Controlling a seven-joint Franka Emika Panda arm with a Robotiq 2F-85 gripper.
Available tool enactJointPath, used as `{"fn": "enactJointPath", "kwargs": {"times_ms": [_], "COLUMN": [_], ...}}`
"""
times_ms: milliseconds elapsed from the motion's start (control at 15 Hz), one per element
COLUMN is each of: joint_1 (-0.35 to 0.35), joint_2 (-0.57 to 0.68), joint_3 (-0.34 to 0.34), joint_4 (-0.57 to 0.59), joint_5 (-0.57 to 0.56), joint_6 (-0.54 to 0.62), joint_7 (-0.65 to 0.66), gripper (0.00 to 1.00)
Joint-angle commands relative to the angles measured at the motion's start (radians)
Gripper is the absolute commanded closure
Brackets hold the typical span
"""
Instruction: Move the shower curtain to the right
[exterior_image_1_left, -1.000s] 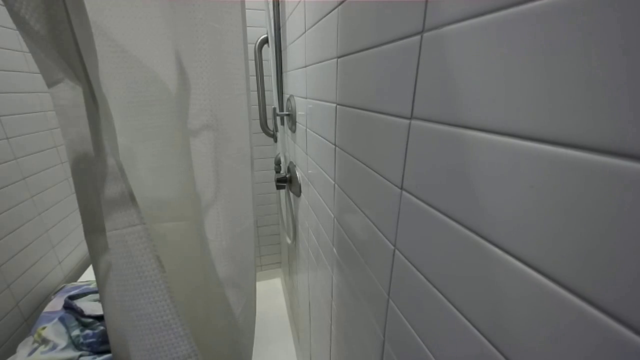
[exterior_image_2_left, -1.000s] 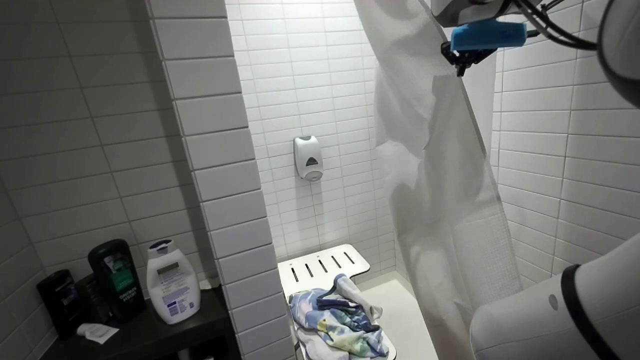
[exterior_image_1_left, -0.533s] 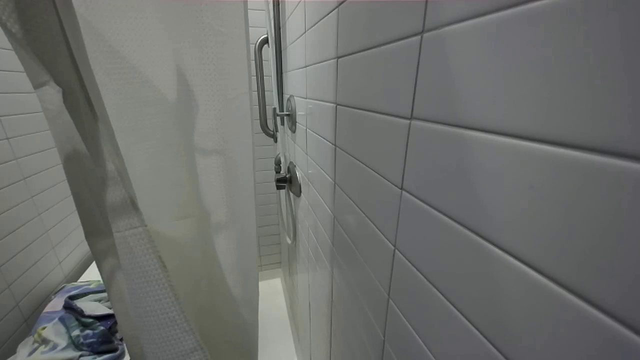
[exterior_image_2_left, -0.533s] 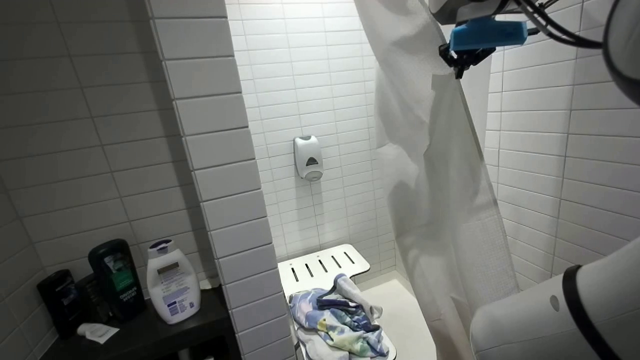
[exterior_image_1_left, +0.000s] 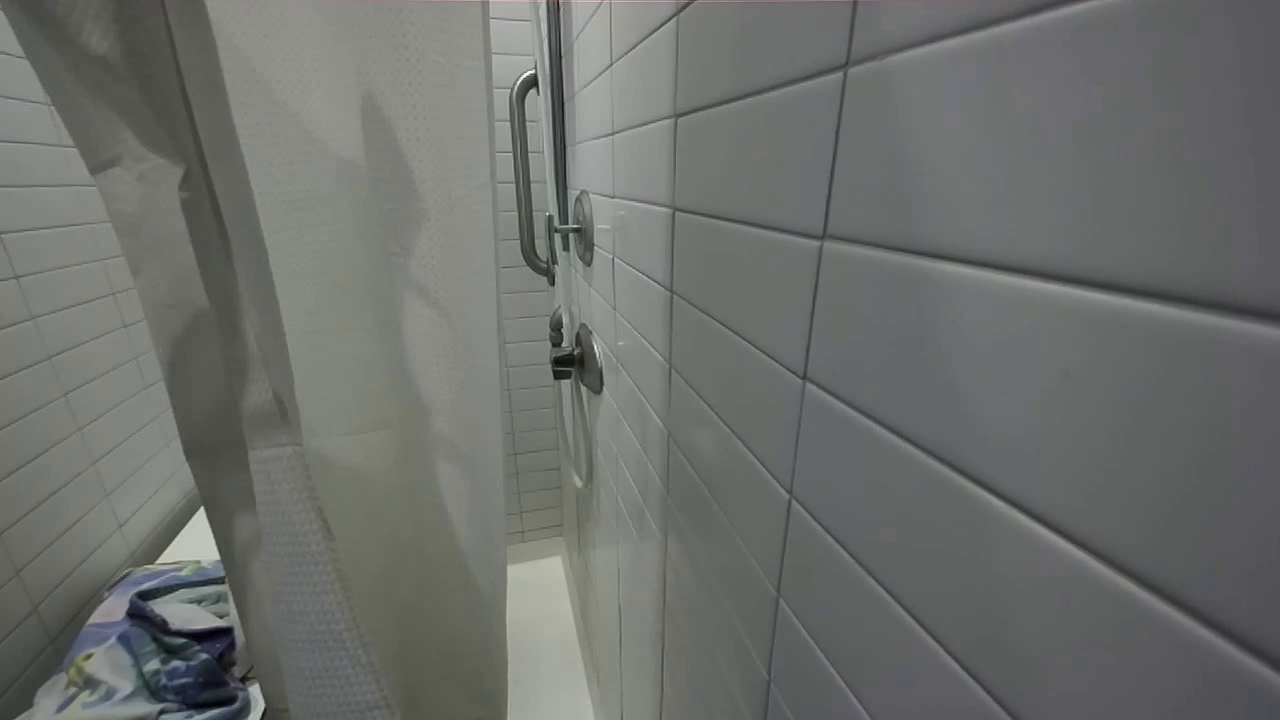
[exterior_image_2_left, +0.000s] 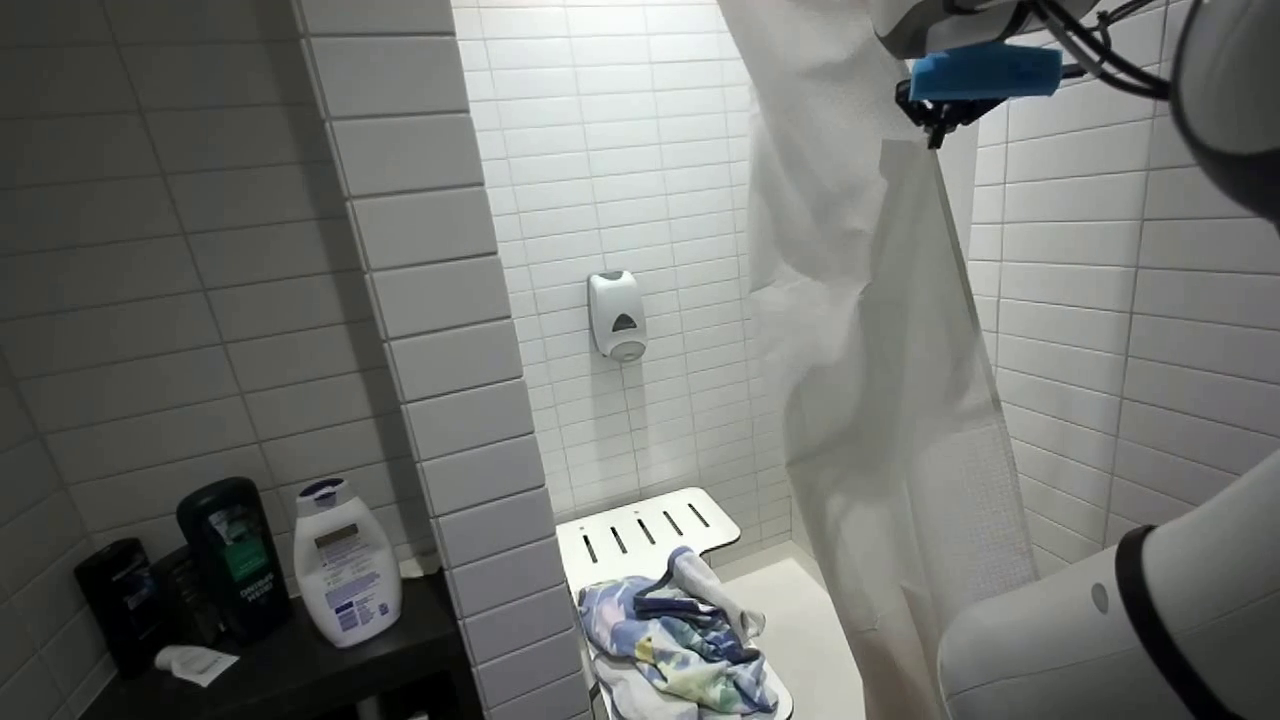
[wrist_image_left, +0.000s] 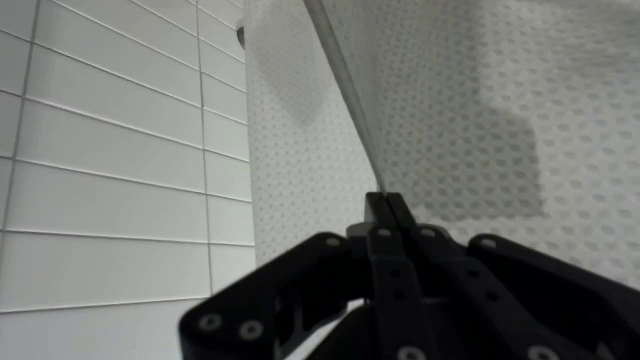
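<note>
Curtain (exterior_image_2_left: 890, 330), white, marked with a small regular pattern in the wrist view: hung in long folds to the right of the dispenser (exterior_image_2_left: 618, 315) in an exterior view. In an exterior view, much of the left half is taken up by it, and a gap is left between it and the tiled wall (exterior_image_1_left: 900, 260). Within that gap a bar (exterior_image_1_left: 520, 180) and a knob (exterior_image_1_left: 563, 362) are seen.

Gripper (wrist_image_left: 384, 195), black: fingers set together, the curtain's edge pinched between the tips. Below the tips, the edge is slanted down and to the right in an exterior view. A blue cover (exterior_image_2_left: 985, 72) is carried above the fingers.

Arm (exterior_image_2_left: 1120, 610), white, black-banded: placed at the right; part of the lower curtain is hidden behind it.

Seat (exterior_image_2_left: 606, 566), white, slotted: set below the dispenser, which is fixed to the back wall (exterior_image_2_left: 690, 200). Cloth (exterior_image_2_left: 680, 640), multicoloured, is laid crumpled on it. In an exterior view the cloth is seen just beside the curtain's edge.

Shelf (exterior_image_2_left: 290, 665), dark, at lower left: a white bottle (exterior_image_2_left: 345, 570) and dark bottles (exterior_image_2_left: 235, 560) are stood on it, near one another; a small scrap (exterior_image_2_left: 195, 663) is laid in front.
</note>
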Motion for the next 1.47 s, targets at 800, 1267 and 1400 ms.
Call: {"fn": "enactJointPath", "kwargs": {"times_ms": [800,1267,1400], "joint_1": [-0.083,-0.203,-0.18], "joint_2": [0.476,0.639,0.598], "joint_3": [-0.364,-0.408,-0.41], "joint_4": [0.644,0.856,0.774], "joint_5": [0.316,0.504,0.479], "joint_6": [-0.102,-0.211,-0.178], "joint_7": [0.043,0.065,0.038], "gripper": [1.0,1.0,0.98]}}
